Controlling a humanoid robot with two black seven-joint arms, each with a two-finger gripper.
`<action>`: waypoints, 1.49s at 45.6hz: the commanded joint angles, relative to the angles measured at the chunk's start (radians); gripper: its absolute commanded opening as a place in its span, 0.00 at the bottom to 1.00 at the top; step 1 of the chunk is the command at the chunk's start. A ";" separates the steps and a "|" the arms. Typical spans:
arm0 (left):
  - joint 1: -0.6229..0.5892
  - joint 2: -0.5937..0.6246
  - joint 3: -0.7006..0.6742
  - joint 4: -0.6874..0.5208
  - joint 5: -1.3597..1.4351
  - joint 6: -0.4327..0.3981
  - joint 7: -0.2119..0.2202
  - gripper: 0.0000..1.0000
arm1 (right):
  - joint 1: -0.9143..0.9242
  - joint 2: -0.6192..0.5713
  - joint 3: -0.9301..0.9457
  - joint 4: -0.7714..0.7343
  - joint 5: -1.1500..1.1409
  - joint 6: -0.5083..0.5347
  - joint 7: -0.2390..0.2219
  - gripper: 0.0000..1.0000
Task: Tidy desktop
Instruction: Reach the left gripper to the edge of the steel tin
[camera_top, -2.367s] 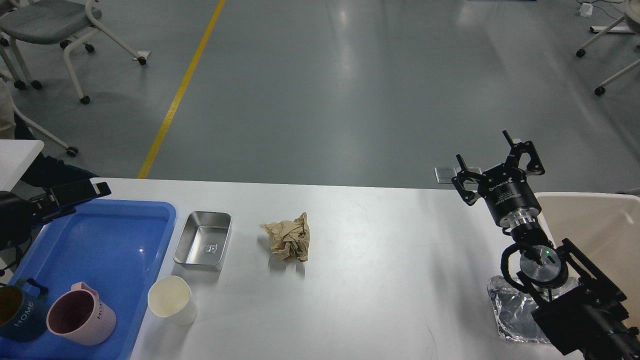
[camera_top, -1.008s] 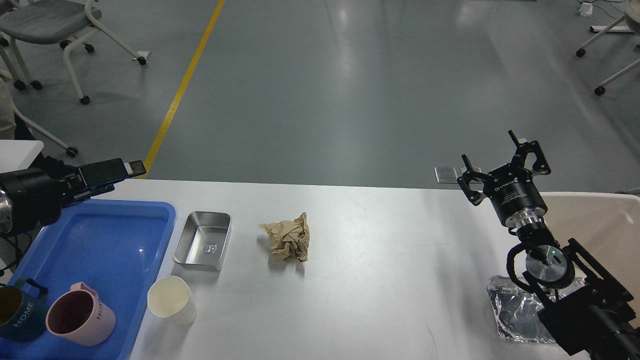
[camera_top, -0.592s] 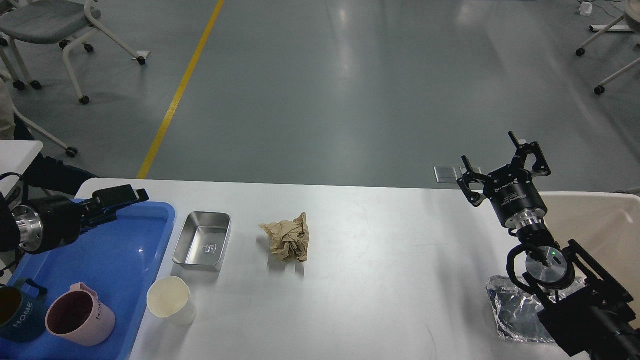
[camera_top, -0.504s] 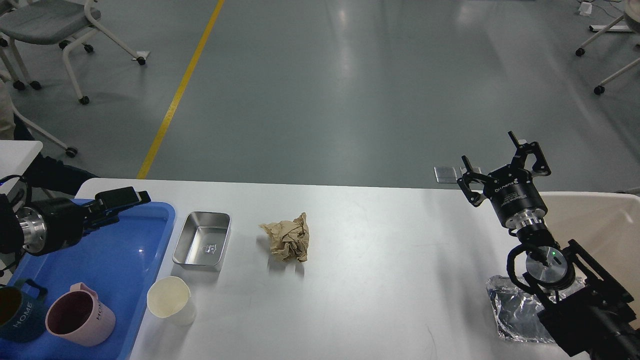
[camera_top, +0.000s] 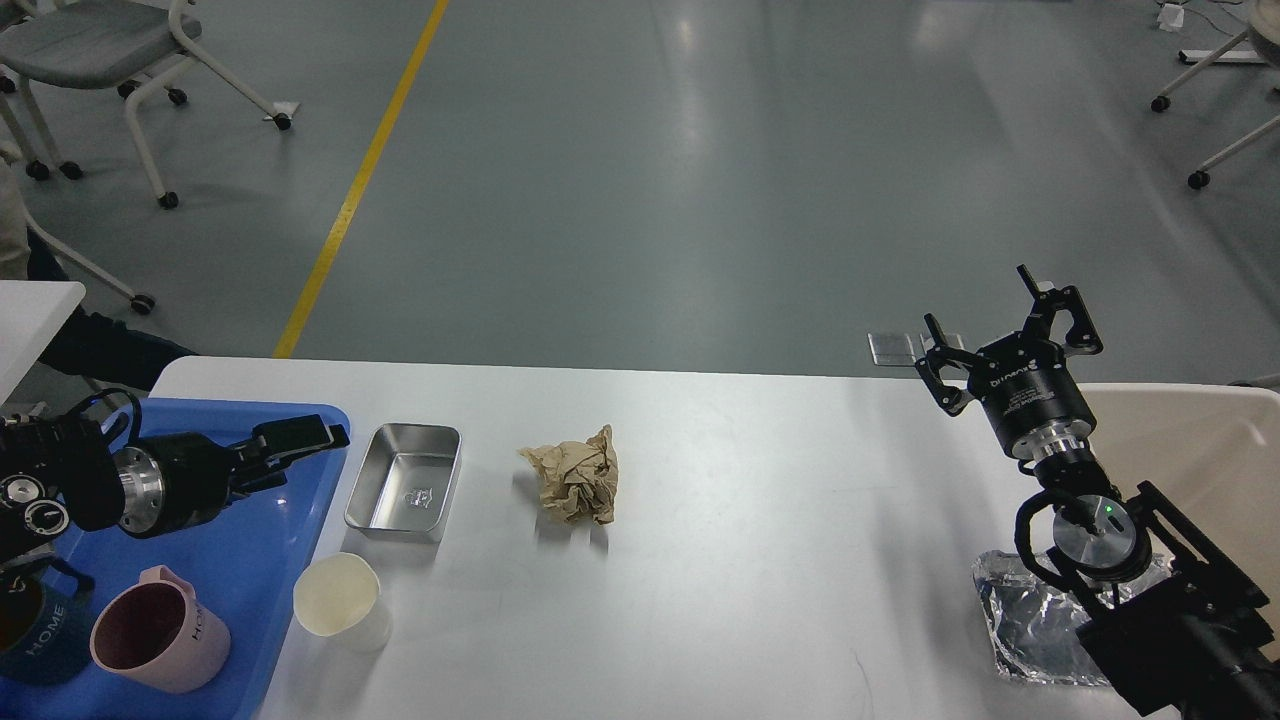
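The white desktop (camera_top: 760, 560) carries a crumpled brown paper ball (camera_top: 575, 487) at its middle, a shallow steel tin (camera_top: 405, 482) left of the ball, and a cream cup (camera_top: 335, 600) in front of the tin. My left gripper (camera_top: 290, 448) hovers low over the right edge of the blue tray (camera_top: 250, 560), just left of the tin; it is dark and seen edge-on. My right gripper (camera_top: 1000, 322) is open and empty, held above the desktop's far right edge. A crumpled foil sheet (camera_top: 1025, 625) lies partly under my right arm.
A pink mug (camera_top: 155, 640) and a dark blue mug (camera_top: 25, 625) stand in the blue tray at the front left. A beige bin (camera_top: 1200, 460) stands at the right end. Beyond the desktop there is grey floor with chairs.
My left arm has swung right and down, from the far left edge to above the blue tray's right side near the steel tin. My right gripper has barely moved.
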 joint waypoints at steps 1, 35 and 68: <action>-0.004 -0.043 0.019 0.053 0.024 0.000 0.002 0.96 | -0.001 0.000 0.000 0.000 0.000 0.002 0.000 1.00; -0.004 -0.154 0.073 0.173 0.165 0.003 0.005 0.86 | -0.003 -0.001 0.002 0.000 0.000 0.002 0.002 1.00; -0.018 -0.252 0.127 0.294 0.182 0.003 0.023 0.58 | -0.006 -0.014 0.003 -0.001 0.002 0.010 0.002 1.00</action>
